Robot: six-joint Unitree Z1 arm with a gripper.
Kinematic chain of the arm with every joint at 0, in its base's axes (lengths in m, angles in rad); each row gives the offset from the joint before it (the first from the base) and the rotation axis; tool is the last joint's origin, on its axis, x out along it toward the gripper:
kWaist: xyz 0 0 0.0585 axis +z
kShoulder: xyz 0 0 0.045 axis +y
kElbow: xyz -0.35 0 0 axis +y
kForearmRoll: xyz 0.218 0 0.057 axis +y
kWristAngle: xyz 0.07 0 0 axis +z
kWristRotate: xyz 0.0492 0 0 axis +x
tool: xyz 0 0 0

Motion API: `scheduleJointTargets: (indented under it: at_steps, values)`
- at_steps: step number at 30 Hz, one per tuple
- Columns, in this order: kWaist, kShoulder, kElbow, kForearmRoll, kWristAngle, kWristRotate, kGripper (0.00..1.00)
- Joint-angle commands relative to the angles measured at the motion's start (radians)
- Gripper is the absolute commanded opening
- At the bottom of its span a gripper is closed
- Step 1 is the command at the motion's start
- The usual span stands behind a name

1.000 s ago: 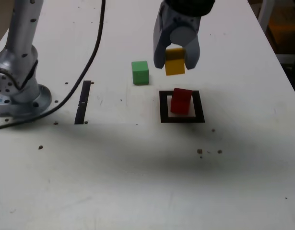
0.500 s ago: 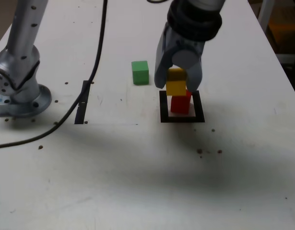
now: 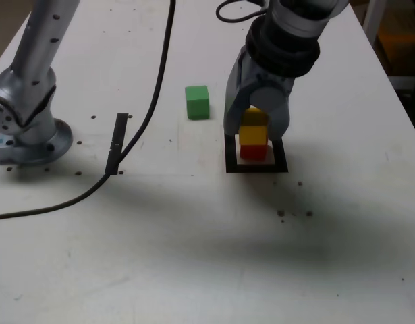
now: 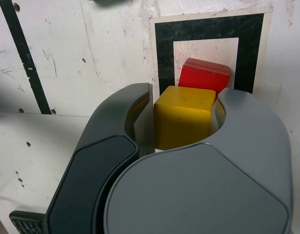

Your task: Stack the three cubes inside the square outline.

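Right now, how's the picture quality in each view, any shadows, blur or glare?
Exterior view: soft and slightly blurry, with a broad dim shadow across the white table below the square outline; no harsh glare. Wrist view: sharper, evenly lit; scratches on the outline read clearly, and the hand fills the foreground around the yellow cube.

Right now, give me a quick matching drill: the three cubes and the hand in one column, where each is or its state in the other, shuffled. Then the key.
Things
1. red cube
2. yellow cube
3. green cube
4. hand

Places or states
A. alone on the bare table, outside the outline
B. loosening around a cube
C. bottom of the stack, inside the outline
D. on top of another cube, between the jaws

Pairs: 1-C, 2-D, 3-A, 4-B
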Motion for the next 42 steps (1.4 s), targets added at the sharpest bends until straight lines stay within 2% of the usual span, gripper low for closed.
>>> scheduleJointTargets:
  at_steps: [1,12,25,34,37,42]
  values:
    - [0.001,0.005,-0.003,-0.002,0.005,0.001,0.39]
    - [0.003,0.008,0.01,-0.013,0.009,0.008,0.49]
    - [0.011,0.009,0.025,-0.04,0.031,0.017,0.51]
    - [0.012,0.0,0.051,-0.05,0.036,0.02,0.65]
    - [0.012,-0.013,0.05,-0.042,0.045,0.018,0.66]
    - [0.013,-0.071,0.042,-0.019,0.085,0.009,0.68]
